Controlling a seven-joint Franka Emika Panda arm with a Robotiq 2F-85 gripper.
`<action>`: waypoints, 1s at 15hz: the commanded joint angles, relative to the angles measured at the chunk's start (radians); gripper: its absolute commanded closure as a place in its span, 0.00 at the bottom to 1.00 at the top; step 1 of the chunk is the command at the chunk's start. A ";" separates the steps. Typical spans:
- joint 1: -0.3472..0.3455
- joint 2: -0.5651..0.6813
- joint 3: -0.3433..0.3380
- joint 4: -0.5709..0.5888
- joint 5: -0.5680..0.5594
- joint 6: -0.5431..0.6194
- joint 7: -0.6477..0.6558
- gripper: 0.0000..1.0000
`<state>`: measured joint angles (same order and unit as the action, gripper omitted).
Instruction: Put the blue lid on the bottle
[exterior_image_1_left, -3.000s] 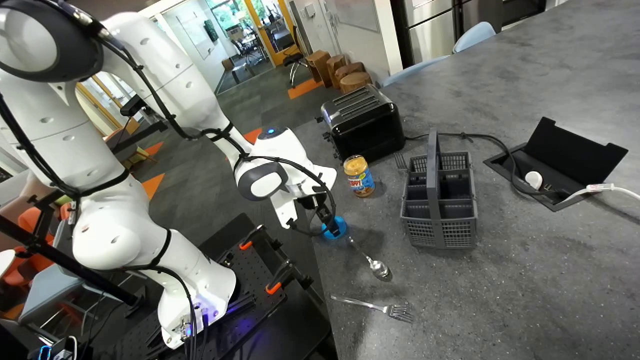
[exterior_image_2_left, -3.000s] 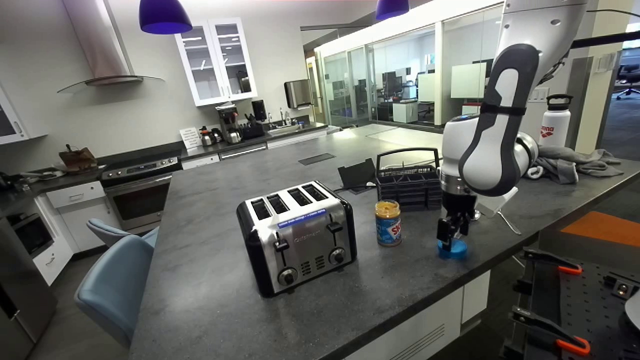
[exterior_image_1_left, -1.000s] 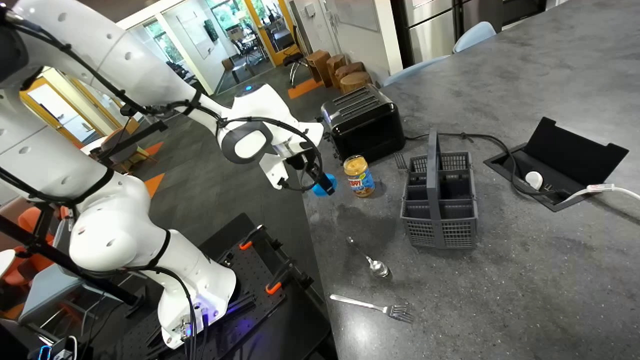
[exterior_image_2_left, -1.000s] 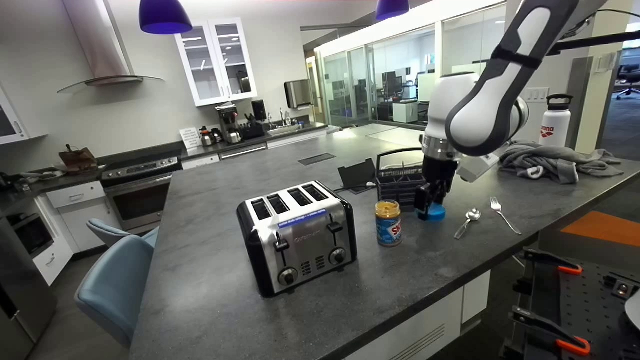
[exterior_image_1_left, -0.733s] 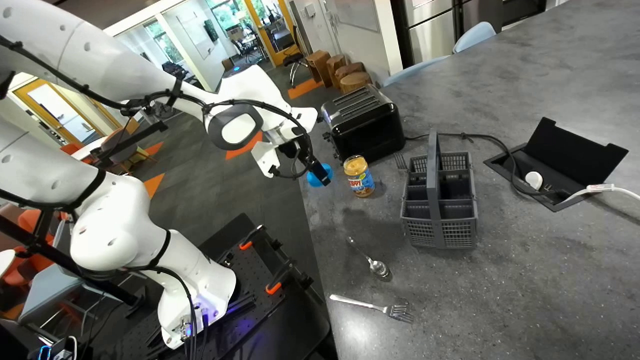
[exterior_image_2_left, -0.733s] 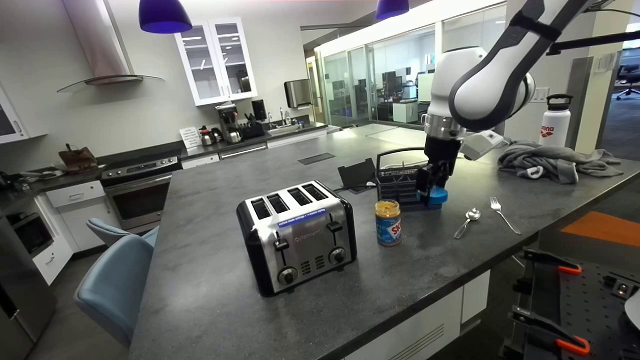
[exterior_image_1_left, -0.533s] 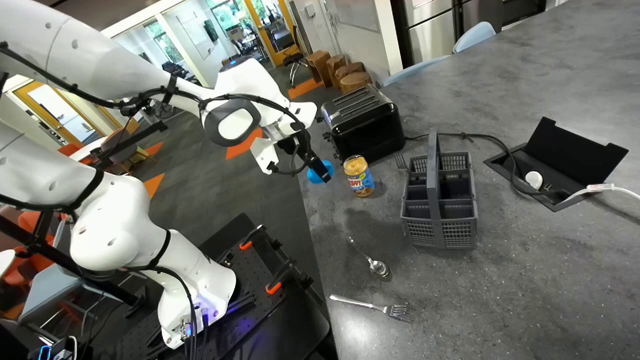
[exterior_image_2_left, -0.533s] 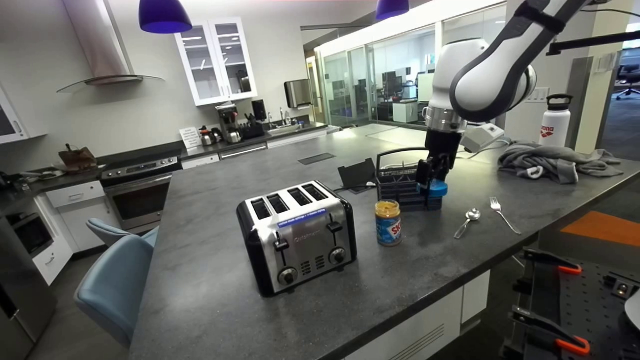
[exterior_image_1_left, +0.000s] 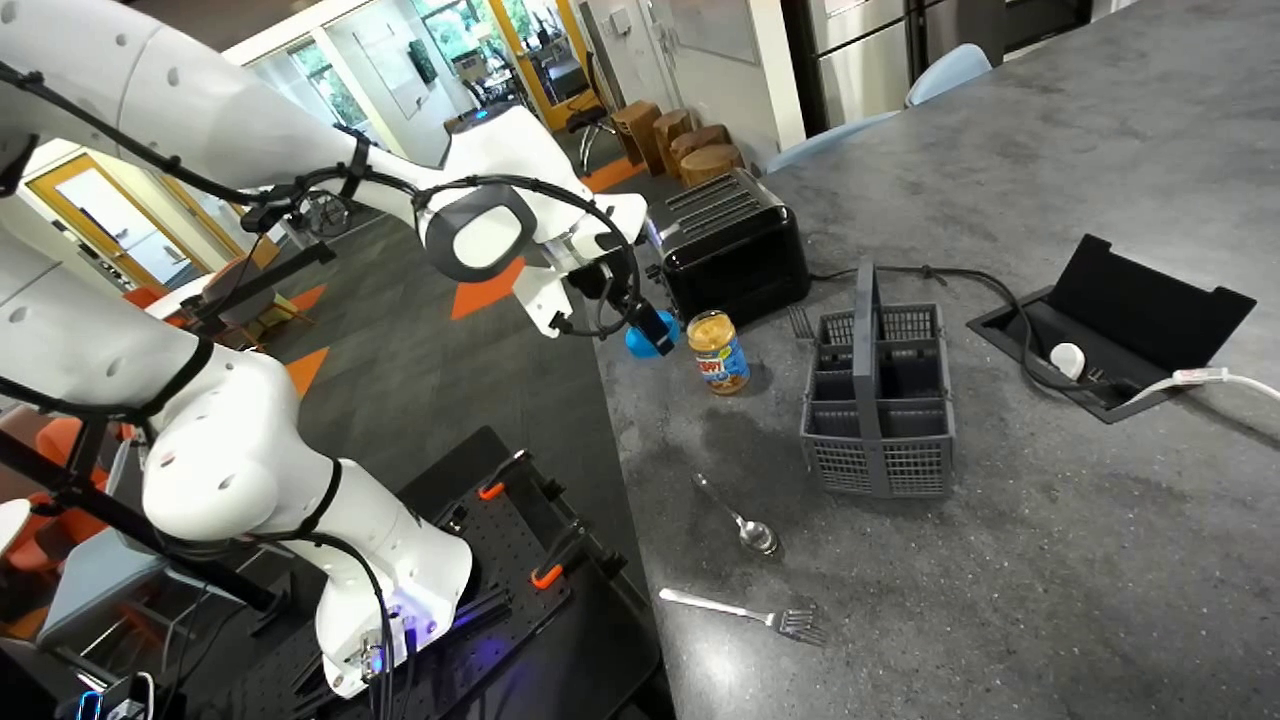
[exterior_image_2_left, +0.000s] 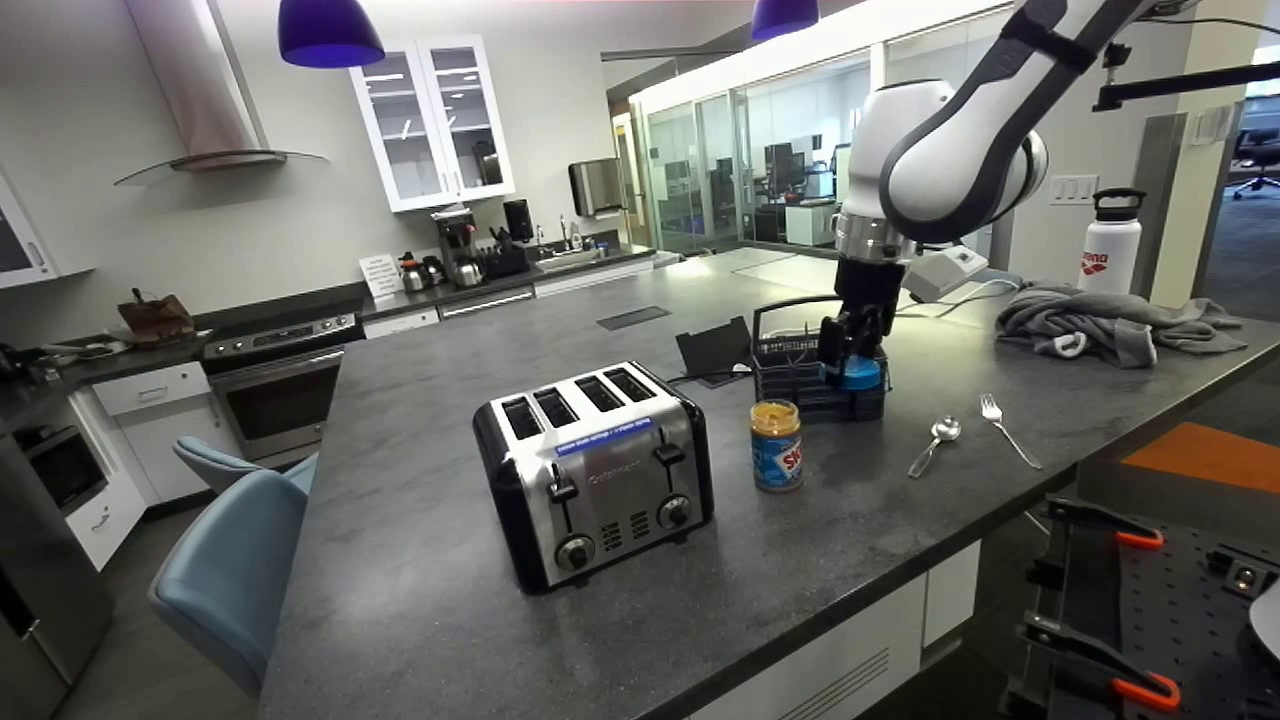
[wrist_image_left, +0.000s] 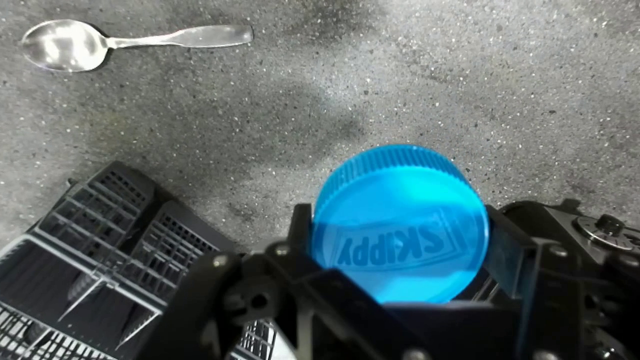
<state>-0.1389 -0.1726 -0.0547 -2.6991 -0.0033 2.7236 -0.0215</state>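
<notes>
The blue lid is held in the air by my gripper; it also shows in an exterior view. In the wrist view the lid sits between both black fingers, which touch its sides. Its embossed top faces the camera and it looks tilted there. The bottle is a short open jar with orange-yellow contents and a blue label, upright on the table. The lid is beside and above the bottle, apart from it. The bottle does not show in the wrist view.
A toaster stands close to the bottle. A dark cutlery basket with a tall handle stands on the bottle's other side. A spoon and a fork lie on the table. The table edge runs near the lid.
Three seconds ago the lid was on the table at the gripper's fingers. It has since been lifted. In the last half second, the gripper and lid have moved a little toward the bottle.
</notes>
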 joint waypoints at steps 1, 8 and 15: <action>0.012 0.019 -0.015 0.022 -0.007 -0.004 0.003 0.45; 0.008 0.169 -0.008 0.225 -0.087 -0.046 0.042 0.45; 0.044 0.268 0.000 0.321 -0.034 -0.110 0.004 0.45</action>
<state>-0.1149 0.0714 -0.0544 -2.4238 -0.0582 2.6670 -0.0116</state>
